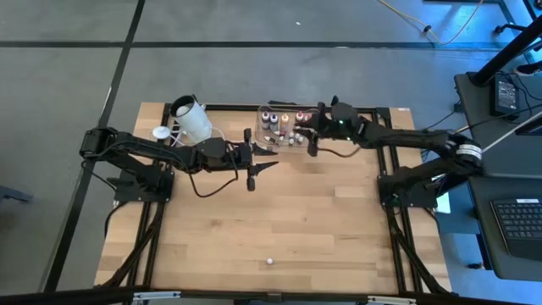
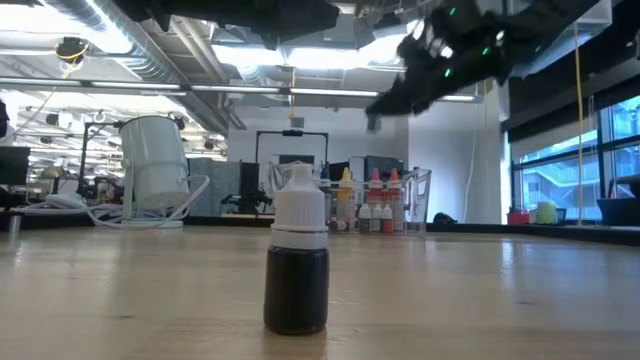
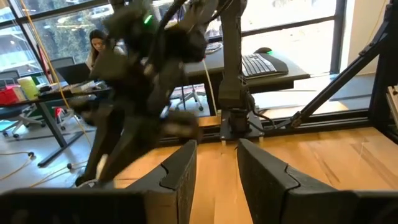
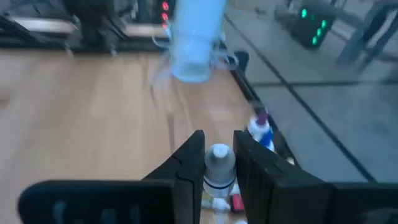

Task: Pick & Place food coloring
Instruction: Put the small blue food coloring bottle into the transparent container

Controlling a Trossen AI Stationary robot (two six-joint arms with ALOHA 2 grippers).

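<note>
A clear tub [image 1: 262, 127] stands at the table's far edge with several small food coloring bottles [image 1: 279, 123] upright in it. Above its right end is my right gripper [image 1: 310, 146], shut on a pale-capped bottle [image 4: 219, 167]. In the low view this gripper [image 2: 375, 115] is well above the tub [image 2: 420, 200]. A dark bottle with a white cap [image 2: 297, 265] stands upright by itself near the table's front edge [image 1: 269, 263]. My left gripper [image 1: 273, 164] hovers open just in front of the tub, pointing level toward the right, with nothing between its fingers [image 3: 186, 168]. My right gripper pinches the small bottle between its two fingers, on the bottle's sides just below the cap [image 4: 219, 179]. The fingers [image 4: 189, 168] come from the table's right, slanting slightly down. The bottle stands upright in the hold, cap up, lifted clear above the tub.
A large white cup [image 1: 193, 120] stands at the far left with a white cord beside it. A metal frame runs round the table's edges. Bare wood lies between the tub and the lone bottle near the front.
</note>
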